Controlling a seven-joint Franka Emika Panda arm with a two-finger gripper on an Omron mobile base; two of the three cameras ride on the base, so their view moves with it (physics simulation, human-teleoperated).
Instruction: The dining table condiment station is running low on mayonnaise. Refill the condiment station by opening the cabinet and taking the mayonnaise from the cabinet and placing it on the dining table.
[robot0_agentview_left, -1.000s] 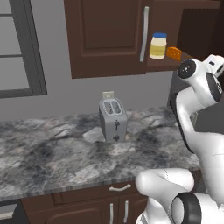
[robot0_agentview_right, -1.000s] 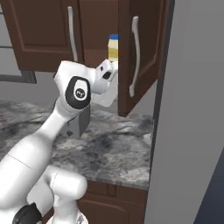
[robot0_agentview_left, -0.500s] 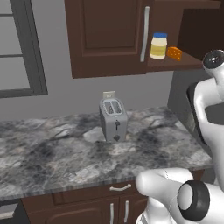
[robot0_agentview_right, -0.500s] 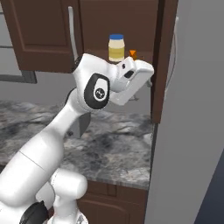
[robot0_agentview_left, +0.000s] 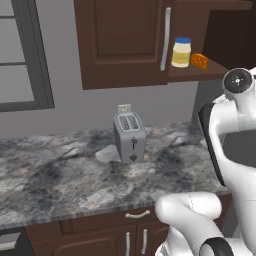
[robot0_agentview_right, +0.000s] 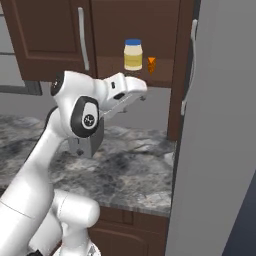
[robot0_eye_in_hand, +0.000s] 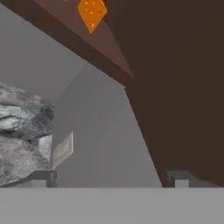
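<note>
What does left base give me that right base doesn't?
Left base adds the window and the wall outlet behind the toaster. Right base adds the swung-open cabinet door, the tall grey panel and the open gripper just below the shelf. Shared: the mayonnaise beside the orange wedge on the cabinet shelf, and the marbled counter.

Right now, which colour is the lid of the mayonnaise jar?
Blue, on the mayonnaise jar; clearest in the right base view.
</note>
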